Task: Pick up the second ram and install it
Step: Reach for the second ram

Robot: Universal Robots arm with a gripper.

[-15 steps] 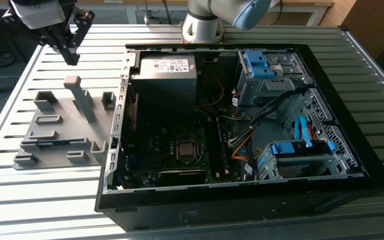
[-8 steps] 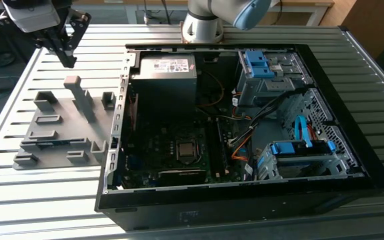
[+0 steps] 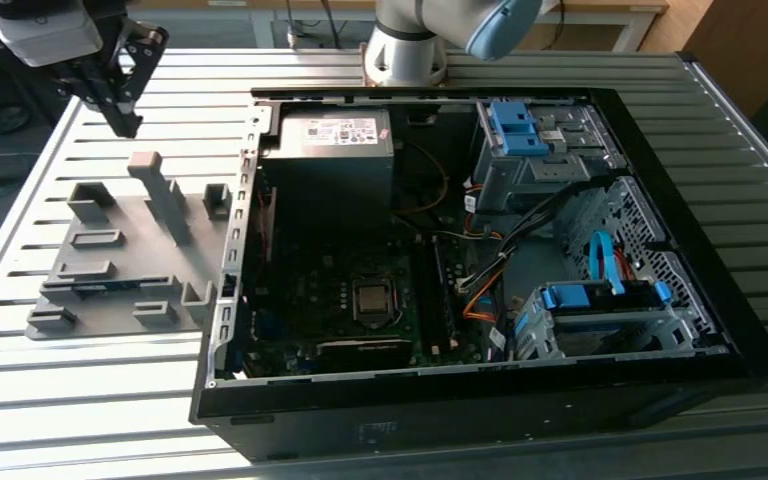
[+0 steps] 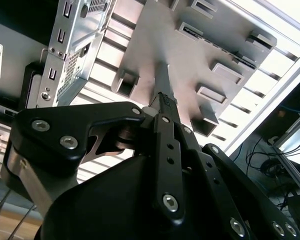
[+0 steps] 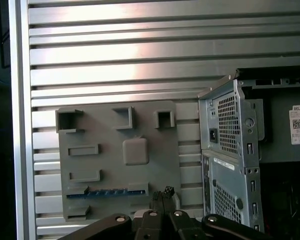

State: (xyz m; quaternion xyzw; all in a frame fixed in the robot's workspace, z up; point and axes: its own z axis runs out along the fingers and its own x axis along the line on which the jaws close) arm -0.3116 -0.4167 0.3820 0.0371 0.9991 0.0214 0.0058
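The second ram (image 3: 95, 286) is a slim blue stick standing on edge in a slot of the grey plastic holder (image 3: 157, 270), on the exterior view's left. The first wrist view shows the ram (image 5: 107, 192) as a thin blue line in the holder (image 5: 155, 165). My gripper (image 3: 128, 125) hangs above the table behind the holder, well apart from the ram. Its fingers are shut with nothing between them, and the closed tips (image 5: 162, 192) show over the holder's edge. In the second wrist view the shut gripper (image 4: 162, 97) points at the holder (image 4: 155, 45).
An open computer case (image 3: 491, 230) lies on the slatted metal table (image 3: 157, 400) beside the holder, with the motherboard, the power supply (image 3: 331, 150) and light-blue drive clips (image 3: 518, 130) inside. The arm's base (image 3: 404, 50) stands behind the case. A corner of the case (image 5: 230, 150) lies close to the holder.
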